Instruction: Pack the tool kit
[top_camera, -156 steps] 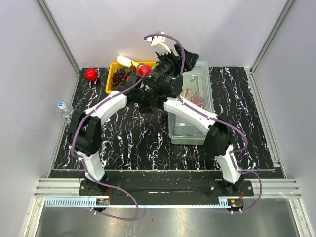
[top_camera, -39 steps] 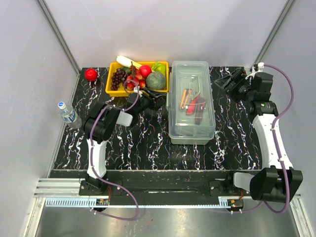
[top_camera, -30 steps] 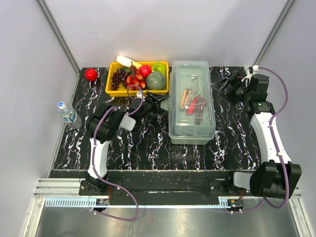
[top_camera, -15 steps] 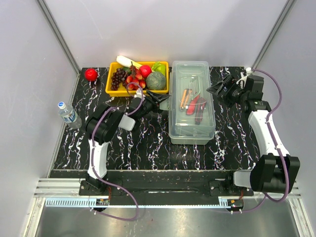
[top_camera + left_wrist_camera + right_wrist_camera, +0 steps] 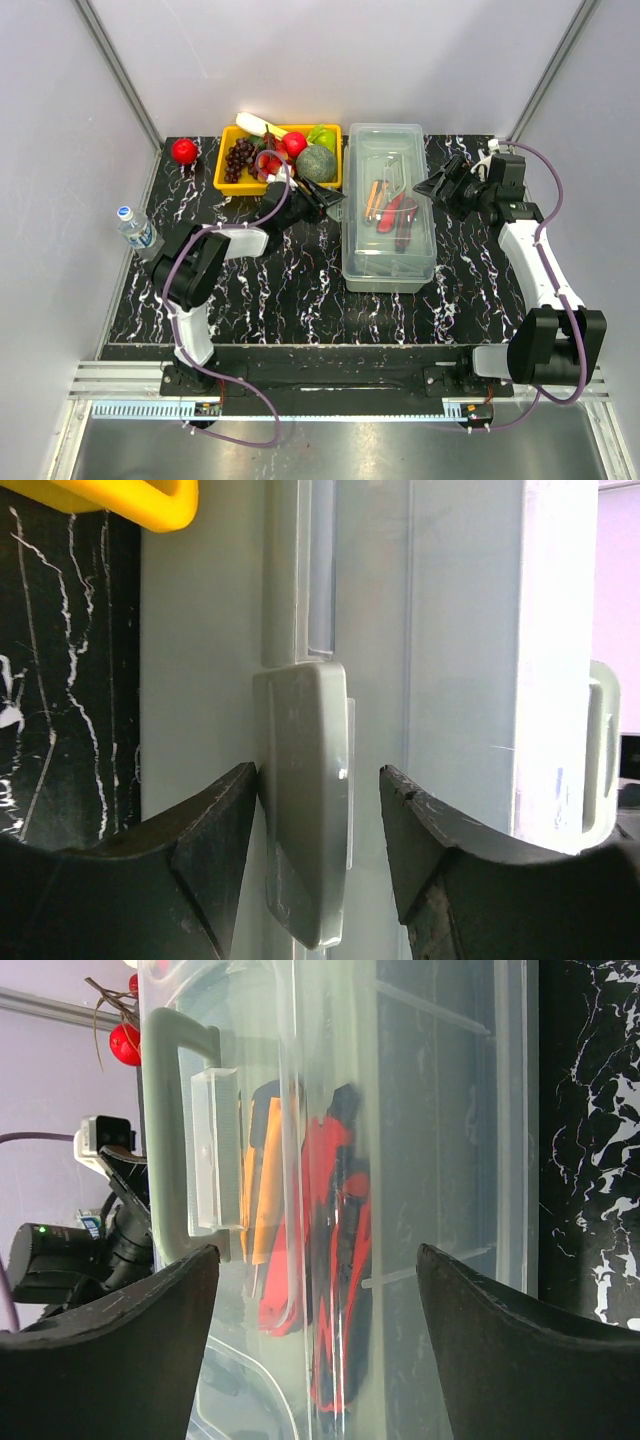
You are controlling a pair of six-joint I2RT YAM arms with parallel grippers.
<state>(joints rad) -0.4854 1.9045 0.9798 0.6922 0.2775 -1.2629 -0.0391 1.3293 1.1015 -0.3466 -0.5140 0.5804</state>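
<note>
The translucent grey-green toolbox [image 5: 389,205] stands on the table with its clear lid down. Red and orange-handled tools [image 5: 390,212] lie inside and also show in the right wrist view [image 5: 325,1290]. My left gripper [image 5: 335,196] is open at the box's left side. In the left wrist view the grey side latch [image 5: 305,800] sits between its fingers [image 5: 210,850], and the left finger touches it. My right gripper [image 5: 437,186] is open at the box's right side, facing the lid and its handle [image 5: 165,1140]. The right gripper [image 5: 318,1290] holds nothing.
A yellow tray [image 5: 228,172] of fruit stands left of the toolbox, close behind my left gripper; its edge shows in the left wrist view [image 5: 120,495]. A red apple [image 5: 184,151] lies at the far left. A water bottle [image 5: 134,229] stands at the table's left edge.
The left gripper has moved right up to the box's left latch. The right gripper has moved down from high over the table to the box's right side.
</note>
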